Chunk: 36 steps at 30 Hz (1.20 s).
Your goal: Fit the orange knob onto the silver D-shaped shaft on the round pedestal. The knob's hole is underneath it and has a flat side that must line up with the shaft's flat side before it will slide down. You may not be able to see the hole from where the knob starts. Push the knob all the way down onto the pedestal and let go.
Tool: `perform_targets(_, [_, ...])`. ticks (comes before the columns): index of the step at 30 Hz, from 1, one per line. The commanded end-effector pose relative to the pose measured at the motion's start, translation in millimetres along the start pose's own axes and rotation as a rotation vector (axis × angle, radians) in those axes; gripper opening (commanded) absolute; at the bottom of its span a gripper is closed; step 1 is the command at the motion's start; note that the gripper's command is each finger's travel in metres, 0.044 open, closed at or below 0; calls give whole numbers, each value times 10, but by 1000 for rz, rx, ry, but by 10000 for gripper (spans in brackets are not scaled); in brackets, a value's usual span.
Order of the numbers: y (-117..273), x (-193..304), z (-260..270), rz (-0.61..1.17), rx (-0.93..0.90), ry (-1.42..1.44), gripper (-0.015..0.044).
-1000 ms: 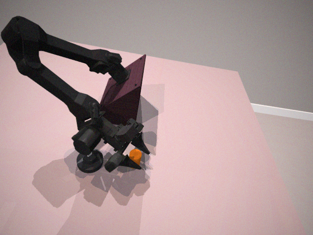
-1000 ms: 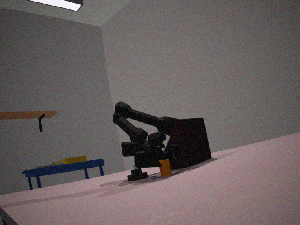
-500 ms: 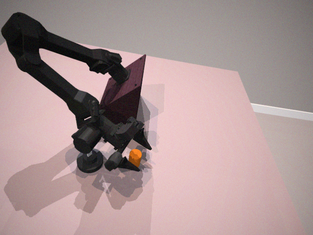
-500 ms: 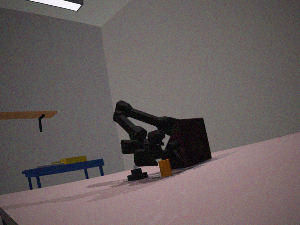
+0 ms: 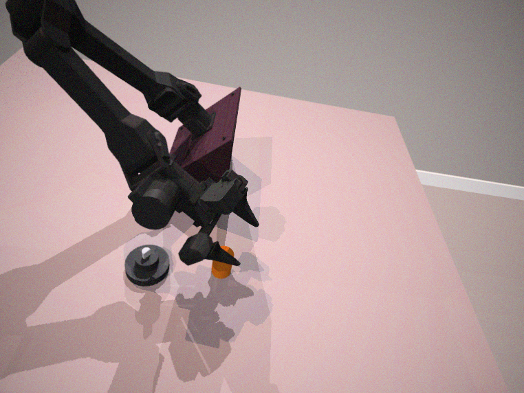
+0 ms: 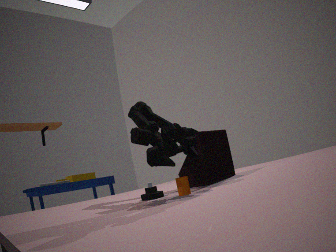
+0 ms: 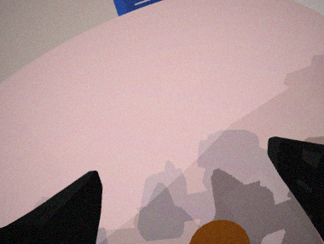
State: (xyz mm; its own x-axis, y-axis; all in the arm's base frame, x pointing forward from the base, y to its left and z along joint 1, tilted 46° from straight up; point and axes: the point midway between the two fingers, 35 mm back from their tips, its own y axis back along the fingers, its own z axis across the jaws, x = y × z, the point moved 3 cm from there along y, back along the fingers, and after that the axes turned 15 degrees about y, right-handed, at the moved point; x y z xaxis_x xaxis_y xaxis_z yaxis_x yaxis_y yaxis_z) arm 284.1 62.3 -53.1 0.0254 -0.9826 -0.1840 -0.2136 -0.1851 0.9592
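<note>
The orange knob [image 5: 221, 271] [image 6: 183, 186] [image 7: 219, 234] stands upright on the pink table; its underside and hole are hidden. The dark round pedestal [image 5: 160, 273] [image 6: 152, 196] stands a short way to its left in the top and exterior views, with the bare silver shaft [image 5: 145, 252] [image 6: 149, 184] pointing up from its middle. The shaft's flat side cannot be made out clearly. My gripper [image 5: 248, 244] [image 6: 186, 160] [image 7: 188, 164] is wide open and empty, above the knob and tilted. One finger covers part of the knob in the top view. The wrist view shows only the knob's top edge, at the bottom.
A dark maroon wedge-shaped mount [image 5: 211, 152] [image 6: 213, 157] carries the arm and stands behind the knob and pedestal. Arm shadows lie across the pink table [image 5: 338, 253] [image 6: 257, 205] [image 7: 128, 98]. A blue bench [image 6: 78, 183] with a yellow box [image 6: 82, 177] stands off in the room.
</note>
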Motion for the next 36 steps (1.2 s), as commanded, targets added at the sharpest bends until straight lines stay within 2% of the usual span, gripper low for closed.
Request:
perform_targets(1, [-83, -93, 0, 239, -136, -70, 440])
perform_targets(5, [-62, -206, -5, 553, -208, -88, 440])
perform_targets(9, [74, -380, -78, 873, -175, -29, 440])
perform_targets(11, [140, -447, -119, 971, -147, 6, 440])
perform_targets(31, [149, -456, -125, 984, -135, -4, 440])
perform_targets(36, [146, -452, -125, 998, 80, -400, 440])
